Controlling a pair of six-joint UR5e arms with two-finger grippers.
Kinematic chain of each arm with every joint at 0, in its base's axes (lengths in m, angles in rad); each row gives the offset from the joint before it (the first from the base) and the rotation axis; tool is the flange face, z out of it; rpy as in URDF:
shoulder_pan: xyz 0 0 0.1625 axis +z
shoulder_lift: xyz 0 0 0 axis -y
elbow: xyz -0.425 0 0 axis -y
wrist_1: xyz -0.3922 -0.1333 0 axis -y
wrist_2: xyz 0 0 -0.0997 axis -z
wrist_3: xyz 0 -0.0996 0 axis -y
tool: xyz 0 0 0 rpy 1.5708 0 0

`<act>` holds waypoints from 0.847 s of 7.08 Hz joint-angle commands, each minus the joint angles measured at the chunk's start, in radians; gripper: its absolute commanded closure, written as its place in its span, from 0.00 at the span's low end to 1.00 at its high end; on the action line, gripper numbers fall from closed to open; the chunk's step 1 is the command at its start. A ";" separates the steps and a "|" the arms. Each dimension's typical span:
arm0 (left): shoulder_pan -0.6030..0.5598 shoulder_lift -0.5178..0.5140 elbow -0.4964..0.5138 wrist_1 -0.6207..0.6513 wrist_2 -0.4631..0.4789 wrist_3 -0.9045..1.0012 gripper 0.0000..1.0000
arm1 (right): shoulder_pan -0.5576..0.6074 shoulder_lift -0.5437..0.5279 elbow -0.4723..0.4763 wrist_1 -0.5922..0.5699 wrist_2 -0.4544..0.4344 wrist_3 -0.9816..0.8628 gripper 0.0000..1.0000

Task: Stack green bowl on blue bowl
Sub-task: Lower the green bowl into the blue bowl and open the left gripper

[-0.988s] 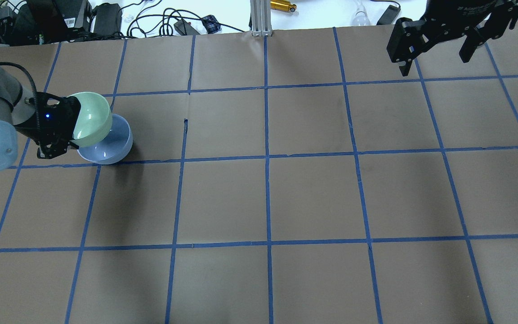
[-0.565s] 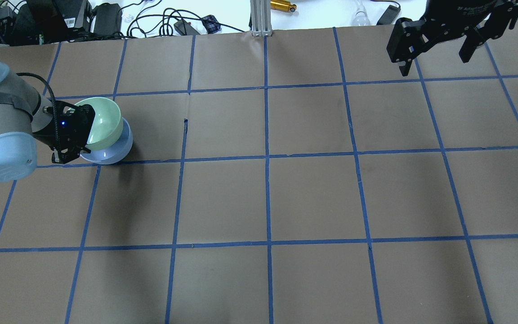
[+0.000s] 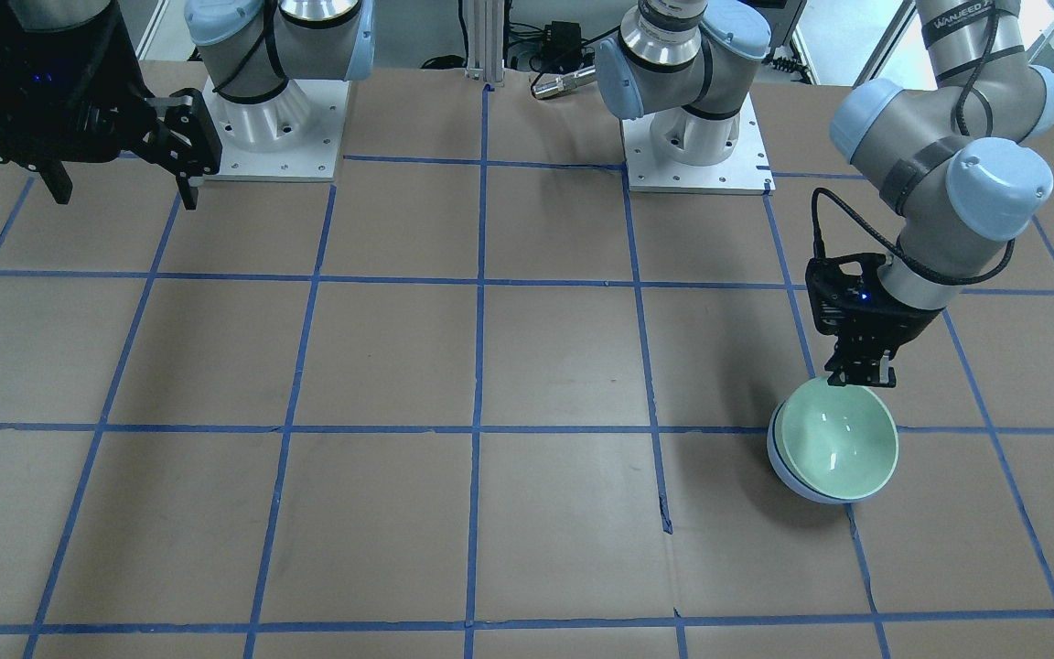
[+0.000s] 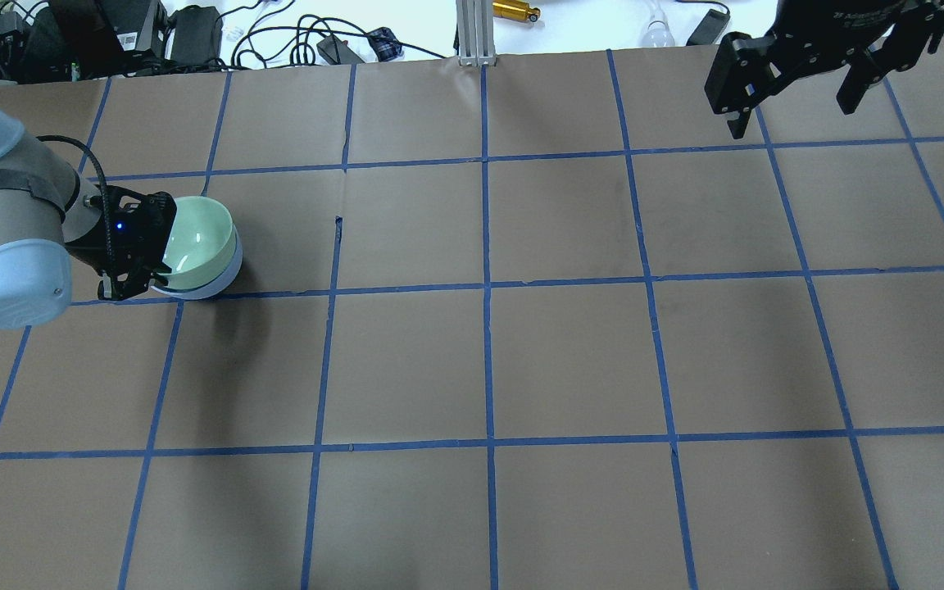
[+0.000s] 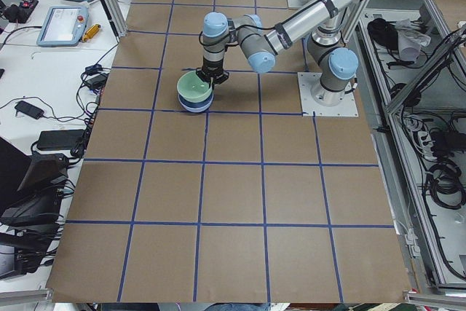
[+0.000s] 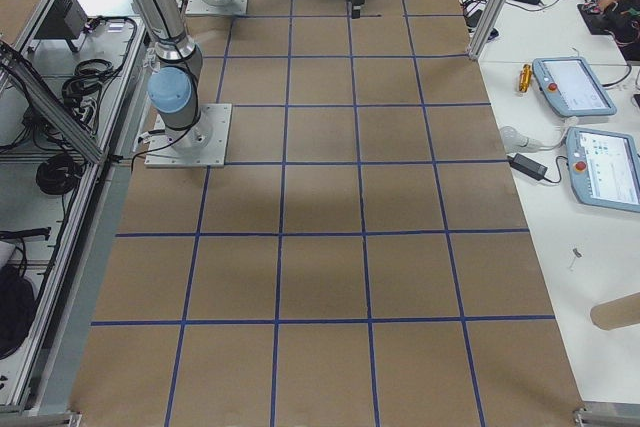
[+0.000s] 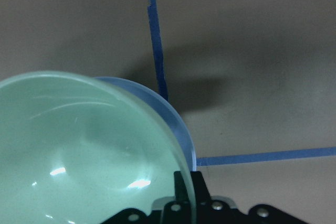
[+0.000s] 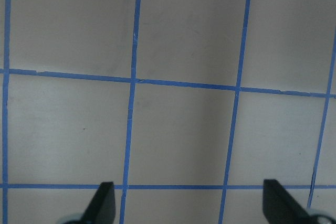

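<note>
Robotics lab. The table (image 4: 570, 360) is papered brown with a blue tape grid (image 4: 486, 287), and the arm bases (image 3: 694, 137) are bolted on plates. Teach pendants (image 6: 573, 86) and cables (image 4: 275, 37) lie on the side benches.

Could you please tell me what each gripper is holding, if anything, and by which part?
The left gripper is opening to let go of the green bowl's rim on the robot's side; the right gripper is open and empty.

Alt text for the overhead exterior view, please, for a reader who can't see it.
The green bowl sits nested in the blue bowl at the left of a brown table gridded with blue tape, the left gripper opening at the green bowl's rim. The right gripper hangs open over the far right corner.
</note>
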 commanded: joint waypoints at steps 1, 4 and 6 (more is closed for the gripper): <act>-0.008 0.024 0.007 -0.008 -0.001 -0.089 0.00 | 0.000 0.000 0.000 0.000 0.000 0.000 0.00; -0.101 0.072 0.051 -0.072 -0.080 -0.496 0.00 | 0.000 0.000 0.000 0.000 0.000 0.000 0.00; -0.217 0.095 0.118 -0.220 -0.062 -0.866 0.00 | 0.000 0.000 0.000 0.000 0.000 0.000 0.00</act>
